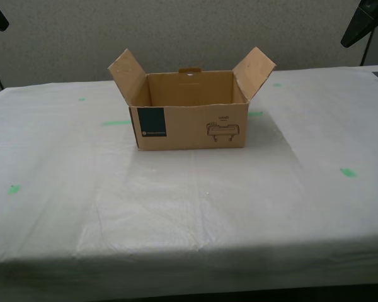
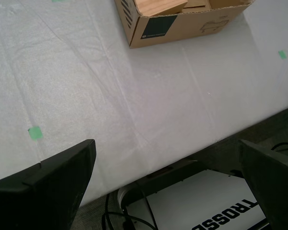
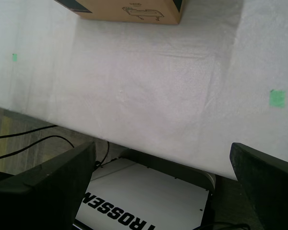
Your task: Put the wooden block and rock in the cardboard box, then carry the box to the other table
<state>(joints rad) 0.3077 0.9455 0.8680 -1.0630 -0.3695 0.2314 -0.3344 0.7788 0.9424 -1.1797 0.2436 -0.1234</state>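
1. Black fingers of our first hand [image 3: 163, 187] stand wide apart over the near edge of the surface and hold nothing. Our second hand [image 2: 168, 182] is just as widely spread and just as empty. Both hang back from the load, which we judge to mean no grasp is in progress.
2. Below the hands, the first and second wrist views show the robot base [image 3: 144, 201] and loose cables on the floor.
3. White wrinkled cloth covers the surface [image 1: 195, 207], marked with small green tape pieces [image 1: 348, 172]. We take this to be the other table.
4. Further back, the cardboard box [image 1: 192, 126] sits squarely on the cloth, flaps open, navy label and printed logo facing us. Its settled, level stance suggests the carry is finished.
5. Inside it, the second wrist view shows the wooden block [image 2: 159, 6]. The rock cannot be seen in any view.
6. Behind the surface runs a plain grey wall [image 1: 189, 31].
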